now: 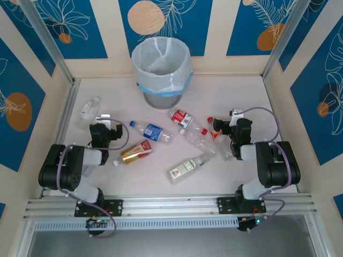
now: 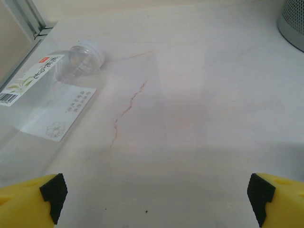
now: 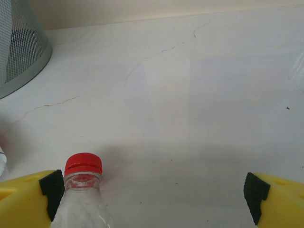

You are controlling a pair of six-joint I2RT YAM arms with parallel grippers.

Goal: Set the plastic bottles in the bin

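**Top view:** the bin (image 1: 161, 88) stood upright at 12 o'clock on the surface (image 1: 236, 96), w/ no bottle inside that I could make out. About eight plastic bottles lay flat, all outside it.
- The white-label bottle (image 1: 89, 106) was off alone at 10 o'clock.
- The blue-label bottle (image 1: 151, 131) and gold-red bottle (image 1: 135, 152) were just left of centre.
- The red-label bottle (image 1: 182, 118) was just right of centre.
- The green-white bottle (image 1: 186, 168) was toward 6 o'clock.
- The red-cap bottle (image 1: 221, 145) was at 3 o'clock, right beside the right arm.

The left pincer (image 1: 104, 119) sat low at 9 o'clock and the right pincer (image 1: 236, 114) at 3 o'clock. Jaw gaps were too small to read from up here.

**Left wrist:** the left pincer (image 2: 156, 199) was spread wide and had hold of nothing, w/ only bare surface between the pads (image 2: 53, 190). The white-label bottle (image 2: 47, 95) lay ahead at 10 o'clock, outside the gap. The bin's mesh wall (image 2: 293, 21) was at 1 o'clock.

**Right wrist:** the right pincer (image 3: 152, 199) was equally wide and gripping nothing. The red-cap bottle (image 3: 83, 194) lay inside the gap, neck pointing to 12, hard over by the 9 o'clock finger (image 3: 47, 190). It was prob. just beside the pad rather than touching. The bin (image 3: 21, 47) was at 10 o'clock.

**Step:** this looked like the approach for a pick, w/ no bottle binned yet. The right arm seemed best placed. Its next move would call for shifting toward 9 o'clock to centre the neck or body between the jaws, then closing, lifting clear and carrying toward 11 o'clock over the rim. The left arm would need to swing toward 10 o'clock first.
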